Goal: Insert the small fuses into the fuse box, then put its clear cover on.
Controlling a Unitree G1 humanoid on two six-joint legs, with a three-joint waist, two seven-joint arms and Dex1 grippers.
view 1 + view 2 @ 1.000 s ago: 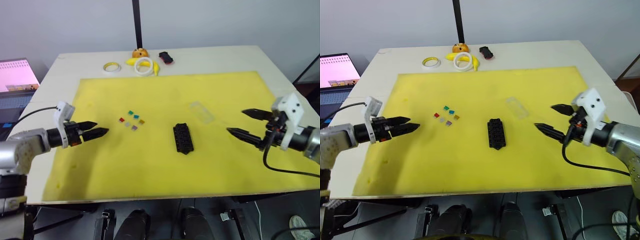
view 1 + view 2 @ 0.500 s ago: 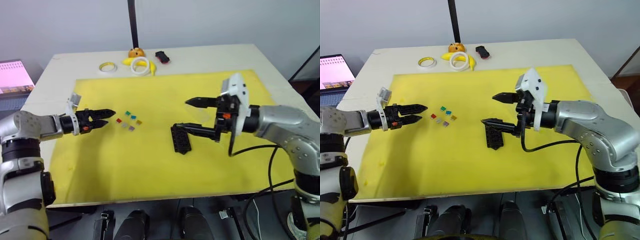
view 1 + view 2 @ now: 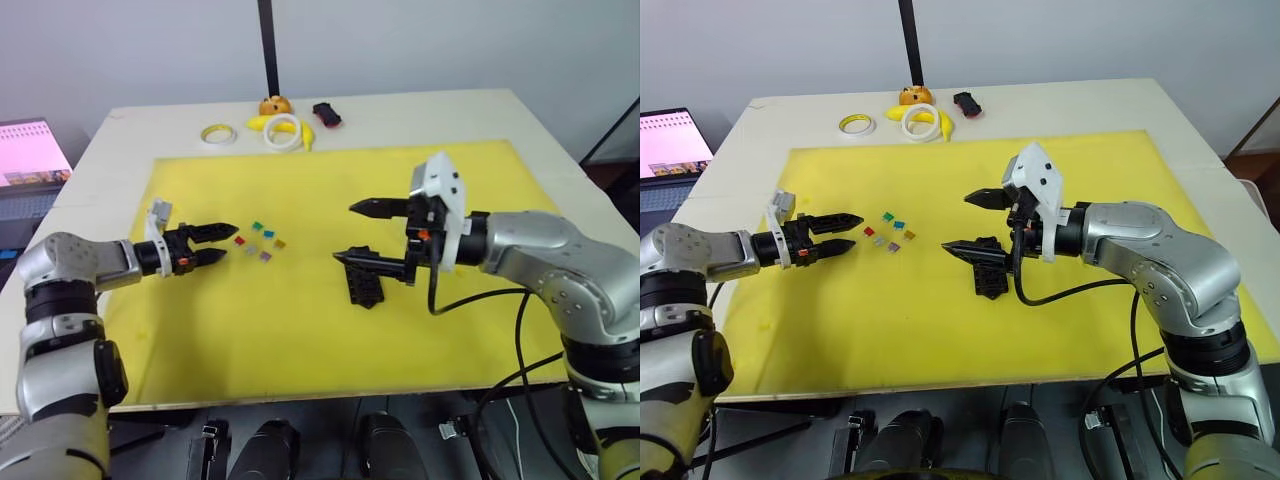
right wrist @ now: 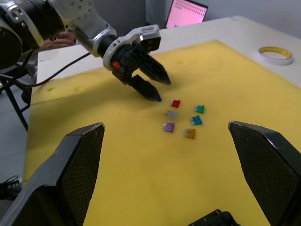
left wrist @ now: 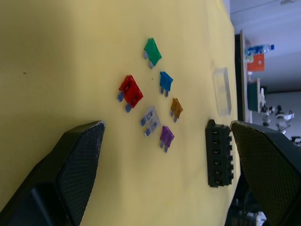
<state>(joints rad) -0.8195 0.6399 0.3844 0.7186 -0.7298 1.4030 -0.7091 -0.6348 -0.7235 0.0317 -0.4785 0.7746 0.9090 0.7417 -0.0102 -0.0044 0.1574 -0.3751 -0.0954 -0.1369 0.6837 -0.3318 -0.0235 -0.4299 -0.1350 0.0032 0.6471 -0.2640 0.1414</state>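
Observation:
Several small fuses (image 3: 260, 240) lie loose on the yellow mat (image 3: 300, 330): green (image 5: 152, 51), red (image 5: 130, 91), blue (image 5: 165, 81), orange (image 5: 176, 107), grey (image 5: 149, 120) and purple (image 5: 166, 135). My left gripper (image 3: 228, 243) is open, low over the mat just left of them and pointing at them. The black fuse box (image 3: 365, 283) lies right of the fuses with its slots up. Above the box's far end my right gripper (image 3: 345, 232) hangs wide open and empty. The clear cover (image 5: 222, 91) lies flat beyond the fuse box.
At the table's far edge lie a yellow tape ring (image 3: 219, 133), a white tape ring (image 3: 287, 128) on a banana, an orange object (image 3: 272, 104) and a black-and-red object (image 3: 327, 114). A black pole (image 3: 267, 45) rises behind them. A laptop (image 3: 30, 160) sits off the table's left.
My right arm has swung in from the mat's right side to above the fuse box, then edged left. My left gripper has advanced right toward the fuses.

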